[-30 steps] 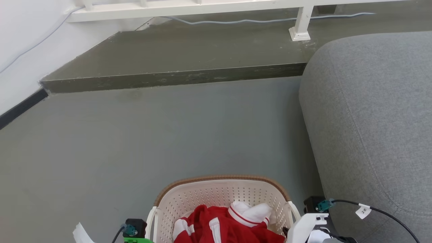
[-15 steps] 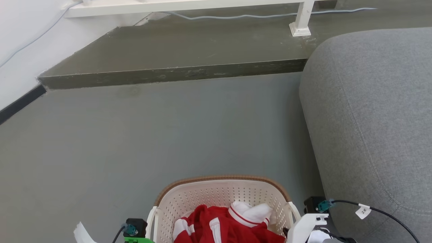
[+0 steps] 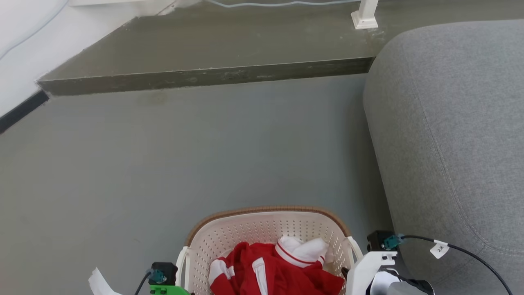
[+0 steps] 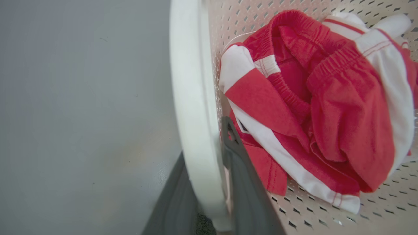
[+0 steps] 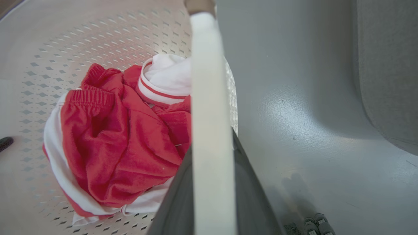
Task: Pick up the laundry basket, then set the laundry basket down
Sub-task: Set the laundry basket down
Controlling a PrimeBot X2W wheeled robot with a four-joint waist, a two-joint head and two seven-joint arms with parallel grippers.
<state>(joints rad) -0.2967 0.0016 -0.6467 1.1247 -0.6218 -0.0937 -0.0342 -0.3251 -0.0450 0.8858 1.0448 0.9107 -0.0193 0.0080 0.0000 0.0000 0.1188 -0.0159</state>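
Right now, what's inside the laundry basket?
Inside the laundry basket lies bunched red-and-white clothing, with bare perforated floor showing around it. Whether anything sits beneath the cloth cannot be seen, because the pile covers that part of the floor.

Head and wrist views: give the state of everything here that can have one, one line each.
cream-white perforated plastic laundry basket: upright, loaded, clamped at both white side handles.
red-and-white fabric garment: crumpled, lying inside the basket.
left pincer: shut on the basket's left handle, one finger inside the basket, one outside.
right pincer: shut on the basket's right handle, one finger inside the basket, one outside.
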